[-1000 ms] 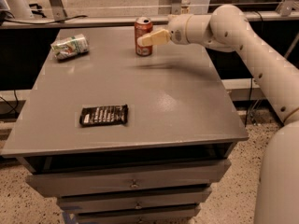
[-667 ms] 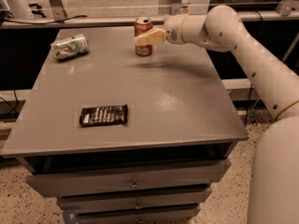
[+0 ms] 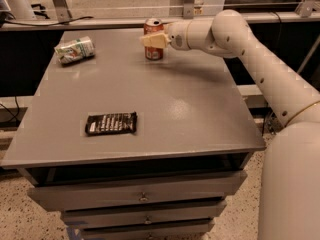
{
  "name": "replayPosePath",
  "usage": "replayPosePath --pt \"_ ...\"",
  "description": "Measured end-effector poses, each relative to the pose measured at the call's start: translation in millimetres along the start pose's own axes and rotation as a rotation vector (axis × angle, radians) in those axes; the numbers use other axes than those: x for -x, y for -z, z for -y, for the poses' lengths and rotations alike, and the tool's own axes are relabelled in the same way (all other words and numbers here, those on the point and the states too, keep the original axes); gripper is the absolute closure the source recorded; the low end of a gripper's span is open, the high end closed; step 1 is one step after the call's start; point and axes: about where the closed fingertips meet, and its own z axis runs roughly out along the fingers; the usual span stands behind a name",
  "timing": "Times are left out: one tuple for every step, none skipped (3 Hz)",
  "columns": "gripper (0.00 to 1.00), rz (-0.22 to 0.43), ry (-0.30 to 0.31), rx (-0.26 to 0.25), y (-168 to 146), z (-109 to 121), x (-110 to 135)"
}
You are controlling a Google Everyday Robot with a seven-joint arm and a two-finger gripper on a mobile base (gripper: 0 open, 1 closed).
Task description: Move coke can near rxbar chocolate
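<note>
Camera view: grey flat-topped drawer cabinet, its surface [image 3: 190, 99] carrying three items. White jointed robot arm [image 3: 260, 59] reaches in from the right toward the far edge. Flat black-brown rxbar chocolate wrapper [image 3: 111, 123] with white lettering lies front left, long axis running left-right. Dented white-and-green can [image 3: 75, 49] lies on its side at the far left corner. Red-orange coke can [image 3: 154, 54] with silver top stands upright at far centre. Gripper [image 3: 152, 40] sits at the can's mid-height, overlapping its front; grip state: cannot tell. Judgement: bar lies toward the camera and slightly left of the can, well apart; dented can is off that path.
</note>
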Motion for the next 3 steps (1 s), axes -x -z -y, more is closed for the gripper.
replayPosePath --pt "0.63 0.007 -0.011 0.017 -3 -7 -1" --pt "0.85 0.020 -0.011 0.033 6 -18 4" --pt "1.00 0.038 -0.010 0.069 31 -47 13"
